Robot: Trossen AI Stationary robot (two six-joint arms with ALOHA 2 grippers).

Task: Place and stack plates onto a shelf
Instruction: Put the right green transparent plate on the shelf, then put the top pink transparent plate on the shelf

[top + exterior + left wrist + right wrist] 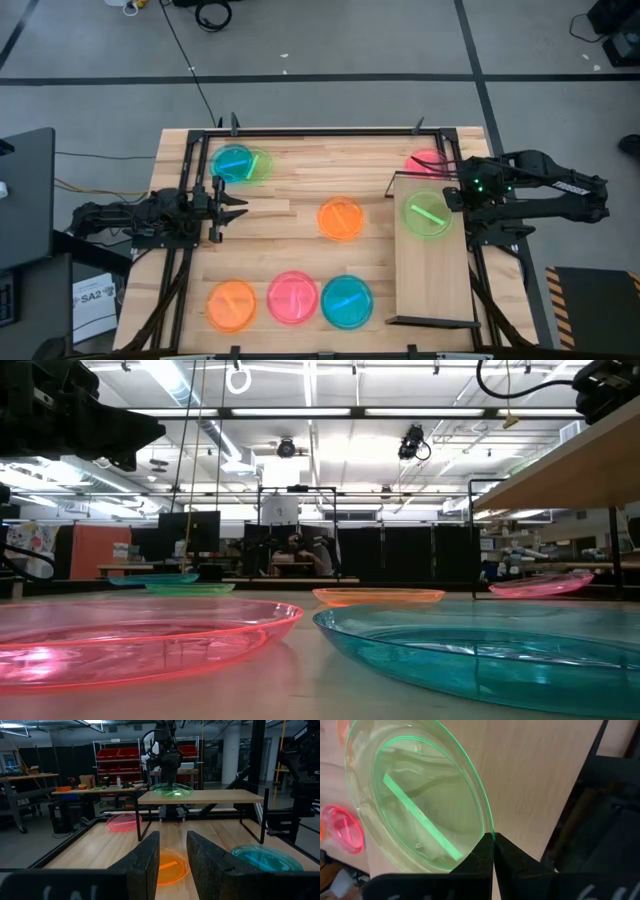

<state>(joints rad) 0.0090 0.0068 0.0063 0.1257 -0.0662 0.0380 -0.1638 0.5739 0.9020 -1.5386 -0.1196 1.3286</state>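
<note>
The right tool (452, 198) reaches in over the shelf (440, 275) from its outer long side, at the end of the board farther from the camera in the high view. Its two dark fingers (482, 851) are pressed tightly together on the thin rim of a green plate (428, 215), which is held tilted over the light wood of the shelf near that far end; the right wrist view shows the rim pinched between the fingertips with no gap visible. The remainder of the shelf board is bare wood.

The left tool (232, 203) waits over the left side of the tabletop (300, 250), pointing toward the middle. Its fingers (145, 865) are spread a little, with a narrow gap between them, and they hold nothing.

Other plates lie on the tabletop. A pink plate (427, 161) sits just beyond the far end of the shelf, partly hidden by it. An orange plate (341, 218) lies near the middle. At the far left corner a teal plate (233, 163) lies over a second green plate (262, 165). Along the near edge, in a row, are another orange plate (231, 305), another pink plate (292, 297) and another teal plate (346, 301)
</note>
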